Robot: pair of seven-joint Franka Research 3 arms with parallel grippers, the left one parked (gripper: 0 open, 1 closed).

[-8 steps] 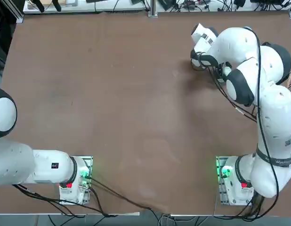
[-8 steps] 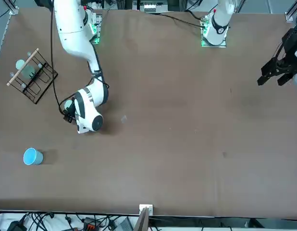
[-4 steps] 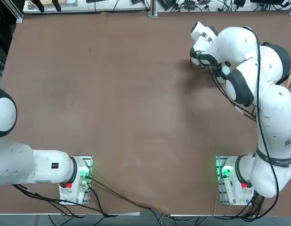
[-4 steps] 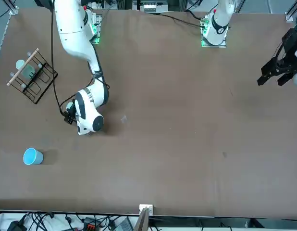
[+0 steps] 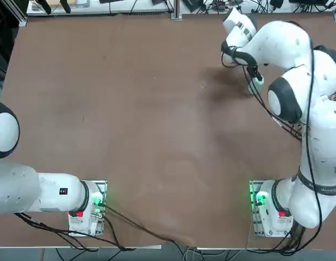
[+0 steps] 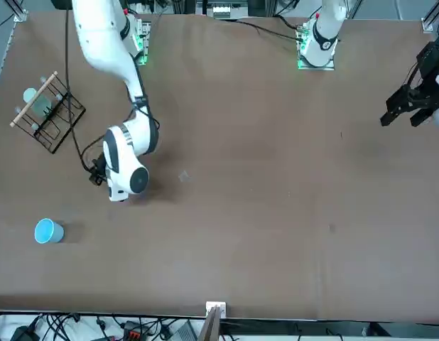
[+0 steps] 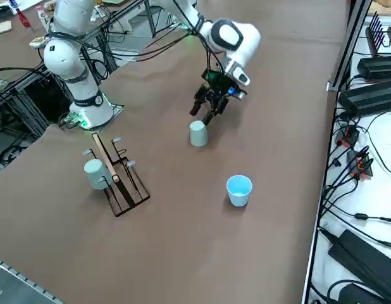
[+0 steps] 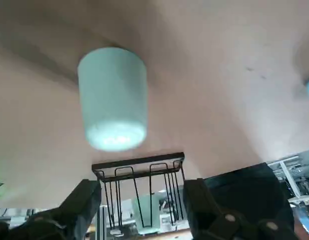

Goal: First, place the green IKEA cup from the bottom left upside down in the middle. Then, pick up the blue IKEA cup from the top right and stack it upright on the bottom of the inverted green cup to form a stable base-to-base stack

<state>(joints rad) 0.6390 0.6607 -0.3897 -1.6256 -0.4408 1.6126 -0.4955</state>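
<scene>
Right gripper (image 7: 202, 114) is hanging open just beside the green IKEA cup (image 7: 198, 133), with nothing between its fingers, so it isn't holding anything. That cup is standing upside down on the desk (image 7: 176, 253), closed end up, and I'm reading this as the first half being basically done, with the arm (image 7: 236, 39) getting clear of it. Next move is calling for a clean retreat without nudging the cup, then a trip over to the blue one. Further along, the blue IKEA cup (image 7: 239, 190) is sitting mouth up, well apart from the green one, so it's just needing a straight grasp and a level set-down, base on base. Small bases are leaving little room for error, imo. Farther off on the other side, a wire rack (image 7: 105, 156) is holding another pale green cup (image 7: 97, 173), which I'm guessing is staying out of this. As for what's hard to see: the arm is covering the inverted cup in the front view, the top view is showing only a bit of it and isn't showing the blue one at all, and the wrist view is cutting the blue one off to a sliver.
</scene>
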